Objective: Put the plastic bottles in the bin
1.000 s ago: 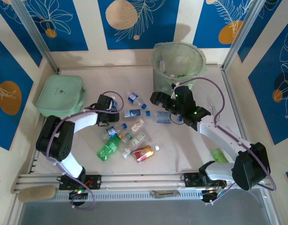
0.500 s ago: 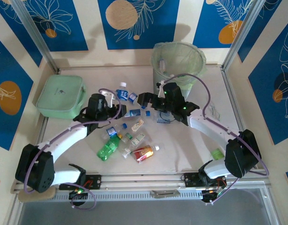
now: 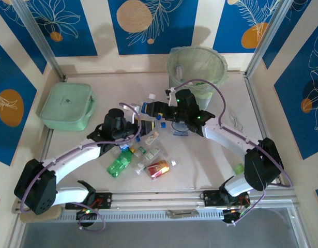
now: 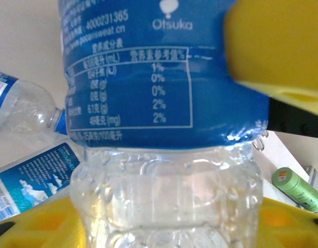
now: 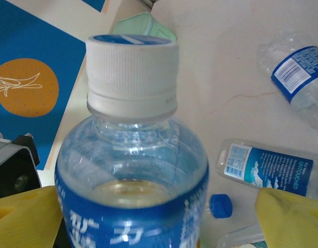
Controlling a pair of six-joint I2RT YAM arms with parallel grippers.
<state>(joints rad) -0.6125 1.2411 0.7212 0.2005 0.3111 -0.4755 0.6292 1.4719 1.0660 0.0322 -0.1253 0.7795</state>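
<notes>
My left gripper is shut on the clear lower body of a blue-labelled plastic bottle with a white cap, held up over the middle of the table. My right gripper is open around the same bottle's upper part. Its right yellow finger stands clear of the label. Several more bottles lie below: a green one, a red-orange one and clear blue-labelled ones. The bin, lined with a pale green bag, stands at the back right.
A flat mint-green case lies at the back left. A small green bottle rests near the right arm's base. A blue cap sits on the neck of a clear bottle lying on the table. Metal rails edge both sides and the front.
My left arm has carried the bottle rightward to the middle. My right gripper has come leftward to it and now straddles its top, jaws slightly narrower.
</notes>
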